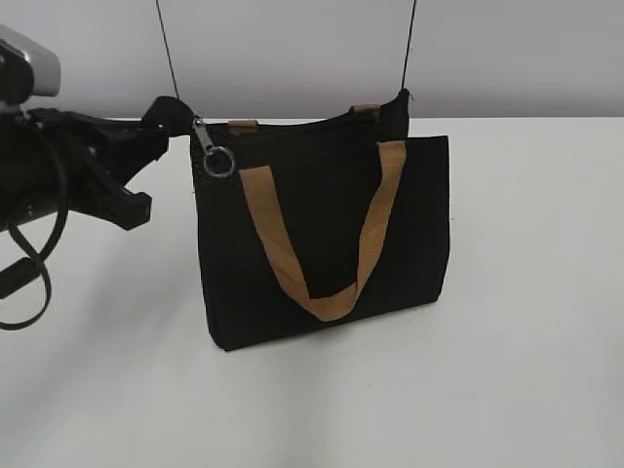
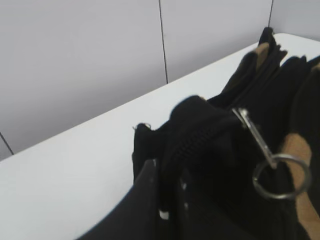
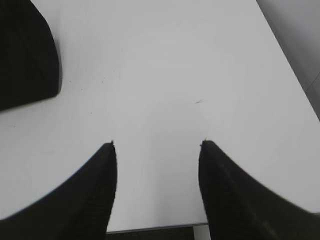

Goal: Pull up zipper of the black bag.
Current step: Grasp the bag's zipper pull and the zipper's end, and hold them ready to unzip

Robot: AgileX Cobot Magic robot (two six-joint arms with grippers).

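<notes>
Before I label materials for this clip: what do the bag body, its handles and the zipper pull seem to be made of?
The black bag looks like matte woven fabric: no shine, soft sagging edges. Its tan handles look like flat webbing, probably cotton or nylon; the weave is too fine to tell. The zipper pull with its ring looks like polished silvery metal, catching bright highlights.

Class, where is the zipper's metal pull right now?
In the exterior view the zipper pull hangs at the black bag's top left corner, beside the left gripper, above the tan handle.
</notes>
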